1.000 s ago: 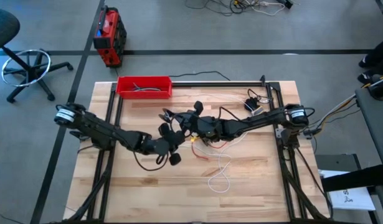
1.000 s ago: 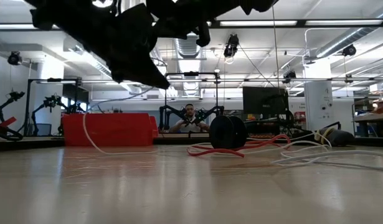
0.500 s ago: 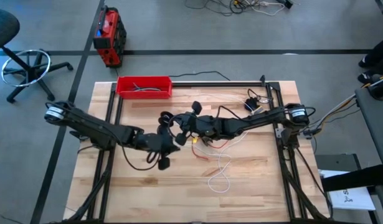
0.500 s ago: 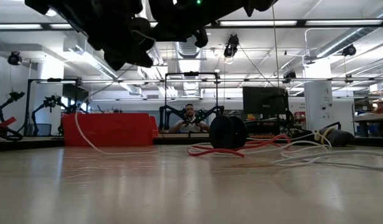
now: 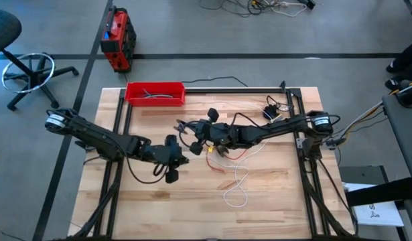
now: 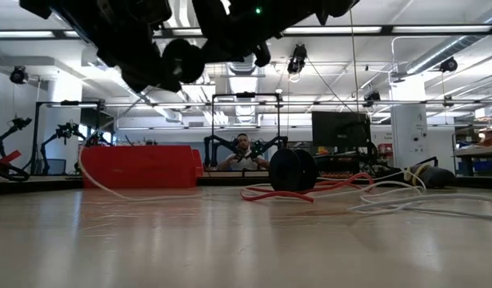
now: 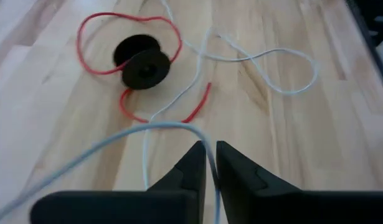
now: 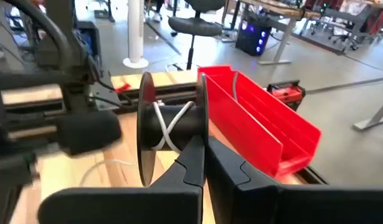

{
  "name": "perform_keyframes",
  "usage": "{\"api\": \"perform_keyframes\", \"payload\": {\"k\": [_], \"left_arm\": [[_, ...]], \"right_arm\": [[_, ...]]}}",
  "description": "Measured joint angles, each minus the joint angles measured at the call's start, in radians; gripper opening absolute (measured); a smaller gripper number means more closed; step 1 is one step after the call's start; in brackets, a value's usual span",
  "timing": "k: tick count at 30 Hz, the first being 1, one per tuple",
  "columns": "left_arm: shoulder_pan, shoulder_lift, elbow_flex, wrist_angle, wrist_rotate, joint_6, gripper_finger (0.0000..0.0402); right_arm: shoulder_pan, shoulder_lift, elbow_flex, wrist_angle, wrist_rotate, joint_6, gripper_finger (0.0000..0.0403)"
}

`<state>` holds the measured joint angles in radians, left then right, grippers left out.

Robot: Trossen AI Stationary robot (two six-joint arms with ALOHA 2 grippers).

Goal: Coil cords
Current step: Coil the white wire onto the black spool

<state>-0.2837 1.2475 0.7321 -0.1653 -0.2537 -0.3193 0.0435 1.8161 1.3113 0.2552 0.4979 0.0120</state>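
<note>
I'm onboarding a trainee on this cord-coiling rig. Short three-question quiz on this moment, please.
1. True or false: the left gripper has its jaws shut on the thin white cord.
2. What does the right gripper hold? A) red plastic tray B) black spool with white cord wound on it C) nothing
3. Fill in: the thin red cord curls partly around a black ____ on the wooden table.
Key: 1 true; 2 B; 3 disc-shaped spool.

the room was brightly and evenly lit by long ceiling strip lights [image 6: 438, 30] seen in the low view. below them the wooden table [image 6: 246, 240] carried pale glare streaks and lay soft in the foreground. the arms above were dark, backlit silhouettes. in the left wrist view the white cord [image 7: 104, 144] nearest the lens blurred.
</note>
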Motion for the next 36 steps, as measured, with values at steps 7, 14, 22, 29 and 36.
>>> {"api": "perform_keyframes", "payload": {"k": [7, 14, 22, 29, 36], "left_arm": [[-0.012, -0.061, -0.065, 0.014, -0.103, -0.052, 0.0089], [-0.025, -0.164, -0.121, 0.06, -0.141, -0.066, 0.0135], [-0.03, -0.304, -0.214, 0.064, -0.402, -0.174, 0.0168], [-0.029, -0.33, -0.367, 0.355, -0.446, -0.171, 0.0173], [-0.029, -0.274, -0.439, 0.517, -0.471, -0.171, 0.0148]], "right_arm": [[0.002, -0.042, 0.001, -0.034, -0.012, 0.001, 0.0], [0.004, -0.073, 0.002, -0.018, -0.034, -0.013, 0.0], [0.016, -0.074, 0.002, 0.007, -0.034, -0.037, 0.0], [0.017, -0.075, 0.002, 0.027, -0.034, -0.041, 0.0], [0.017, -0.075, 0.002, 0.04, -0.034, -0.042, 0.0]]}}
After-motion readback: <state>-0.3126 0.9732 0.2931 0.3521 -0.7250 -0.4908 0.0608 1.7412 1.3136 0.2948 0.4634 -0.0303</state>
